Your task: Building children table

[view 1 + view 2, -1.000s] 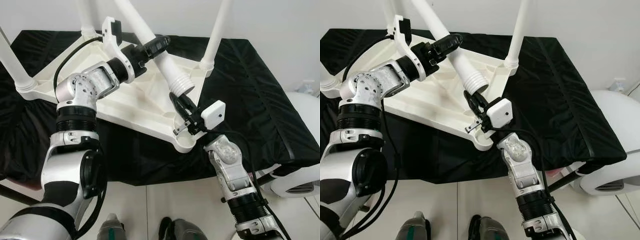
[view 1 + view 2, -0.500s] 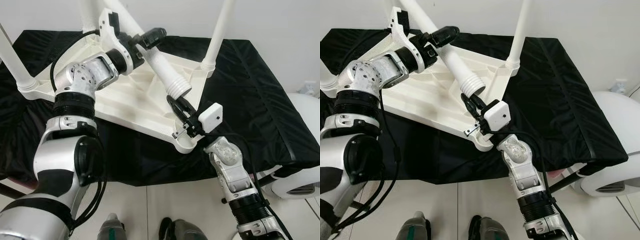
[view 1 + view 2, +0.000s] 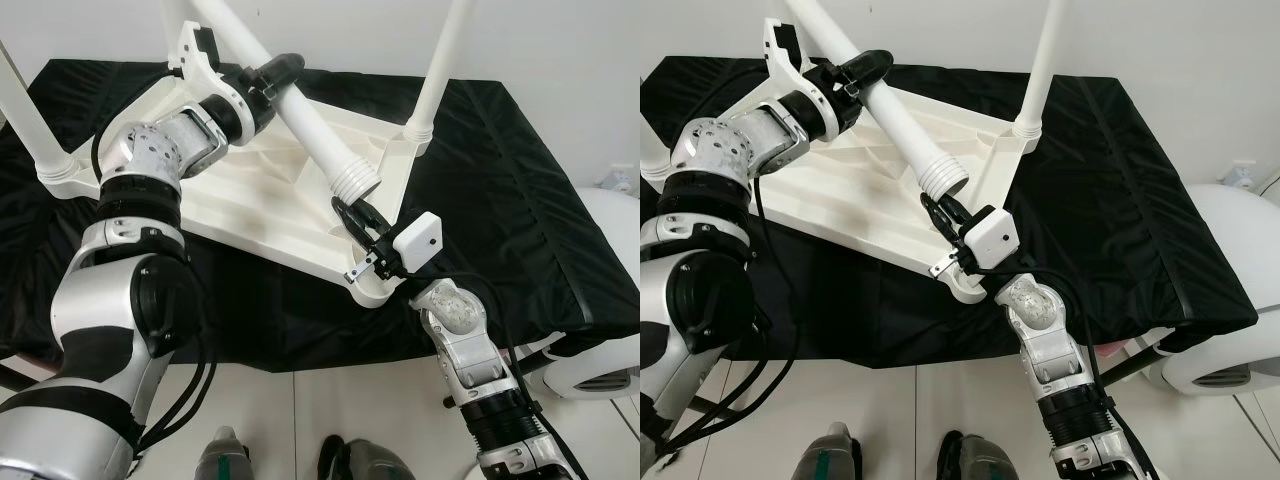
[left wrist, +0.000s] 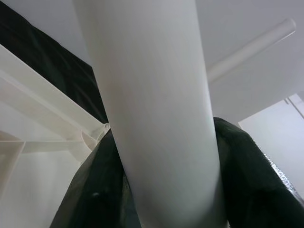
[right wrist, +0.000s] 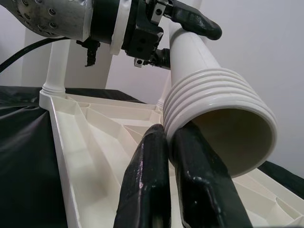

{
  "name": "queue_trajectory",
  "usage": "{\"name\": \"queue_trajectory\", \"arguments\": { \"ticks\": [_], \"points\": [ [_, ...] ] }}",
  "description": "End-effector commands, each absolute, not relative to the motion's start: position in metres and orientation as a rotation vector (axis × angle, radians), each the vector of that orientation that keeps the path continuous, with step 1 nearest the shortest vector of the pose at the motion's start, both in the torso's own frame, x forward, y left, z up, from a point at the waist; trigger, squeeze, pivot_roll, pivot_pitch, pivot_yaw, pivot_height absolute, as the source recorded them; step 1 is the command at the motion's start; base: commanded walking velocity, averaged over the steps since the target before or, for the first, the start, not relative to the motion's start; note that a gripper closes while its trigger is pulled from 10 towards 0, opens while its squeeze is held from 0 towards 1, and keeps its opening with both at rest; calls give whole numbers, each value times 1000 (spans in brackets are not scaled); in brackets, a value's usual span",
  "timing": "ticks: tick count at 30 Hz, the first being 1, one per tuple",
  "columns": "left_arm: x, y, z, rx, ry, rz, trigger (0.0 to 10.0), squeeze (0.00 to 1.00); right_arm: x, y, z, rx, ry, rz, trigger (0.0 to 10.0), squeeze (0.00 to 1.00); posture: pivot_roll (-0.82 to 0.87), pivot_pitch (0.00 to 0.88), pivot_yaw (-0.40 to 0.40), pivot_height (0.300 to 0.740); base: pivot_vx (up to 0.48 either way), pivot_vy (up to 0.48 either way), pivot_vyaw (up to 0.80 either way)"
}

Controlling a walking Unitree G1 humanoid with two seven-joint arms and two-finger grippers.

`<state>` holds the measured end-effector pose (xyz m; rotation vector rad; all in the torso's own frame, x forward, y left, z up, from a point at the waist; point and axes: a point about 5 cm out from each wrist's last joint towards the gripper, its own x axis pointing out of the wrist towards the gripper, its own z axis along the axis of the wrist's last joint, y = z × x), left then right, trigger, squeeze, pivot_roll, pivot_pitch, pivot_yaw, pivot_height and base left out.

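Observation:
A white children's table top (image 3: pixel 250 205) lies upside down on a black cloth (image 3: pixel 500 180). Three white legs stand screwed into its corners, at the left (image 3: pixel 25 110), the back (image 3: pixel 180 15) and the right (image 3: pixel 440 60). My left gripper (image 3: pixel 275 72) is shut on a loose leg (image 3: pixel 315 130), held slanted, with its threaded end (image 3: pixel 355 183) low over the near corner (image 3: pixel 370 290). My right gripper (image 3: pixel 345 208) is shut on the rim of that threaded end, one finger inside the opening and one outside. The right wrist view shows its fingers (image 5: pixel 152 185) closed on either side of the ribbed rim (image 5: pixel 223 109).
A round white appliance (image 3: pixel 610 300) stands at the right beside the cloth-covered surface. My feet (image 3: pixel 225 455) are on pale floor tiles in front of its near edge. A white wall runs behind.
My left gripper has swung the leg's upper end to the left, so the leg leans more. The threaded end has sunk slightly with my right gripper, which has barely shifted.

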<state>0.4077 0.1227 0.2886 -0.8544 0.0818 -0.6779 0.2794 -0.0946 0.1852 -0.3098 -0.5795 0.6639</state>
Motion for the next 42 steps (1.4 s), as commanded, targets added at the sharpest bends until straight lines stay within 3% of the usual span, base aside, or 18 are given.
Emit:
{"name": "queue_trajectory", "arguments": {
  "ticks": [1,2,3,11,12,15,16,25,26,27,35,38,39,42],
  "points": [
    [409,127,299,-823,40,-654,0,0,278,-95,180,-328,-559,673,10000,0,15,34,-26,740,0,0,0],
    [410,129,299,-837,41,-647,2784,0,278,-95,179,-331,-559,672,10000,0,16,34,-25,740,0,0,0],
    [411,130,299,-850,41,-640,0,0,278,-96,178,-339,-557,674,10000,0,15,34,-25,740,0,0,0],
    [411,129,304,-859,26,-645,0,0,278,-96,176,-347,-546,674,10000,0,18,40,-25,740,0,0,0],
    [410,127,305,-841,23,-661,5882,0,278,-96,175,-337,-538,675,10000,1000,18,41,-26,740,0,0,0],
    [409,125,306,-828,22,-673,5882,0,278,-97,175,-330,-533,677,10000,1000,18,41,-26,740,0,0,0],
    [408,122,306,-789,11,-687,10000,0,278,-97,174,-311,-524,682,10000,1000,18,42,-29,740,0,0,0],
    [404,117,313,-765,-33,-708,10000,0,280,-104,170,-259,-458,685,10000,1000,10,37,-41,740,0,0,0],
    [404,117,314,-785,-42,-711,10000,0,280,-106,167,-259,-437,693,10000,322,9,36,-44,740,0,0,0],
    [405,118,316,-821,-44,-702,10000,0,279,-107,165,-268,-422,706,10000,0,8,35,-45,740,0,0,0],
    [406,125,316,-822,-66,-669,10000,0,275,-111,155,-264,-379,715,10000,0,3,30,-51,740,0,0,0],
    [406,128,312,-727,-87,-646,10000,0,276,-119,155,-196,-347,679,10000,0,4,25,-53,740,0,0,0],
    [405,128,307,-602,-108,-624,10000,0,280,-130,160,-138,-329,632,10000,0,1,22,-53,740,0,0,0],
    [404,127,304,-548,-116,-616,10000,0,283,-134,162,-118,-323,613,10000,0,1,22,-53,740,0,0,0]
  ]
}}
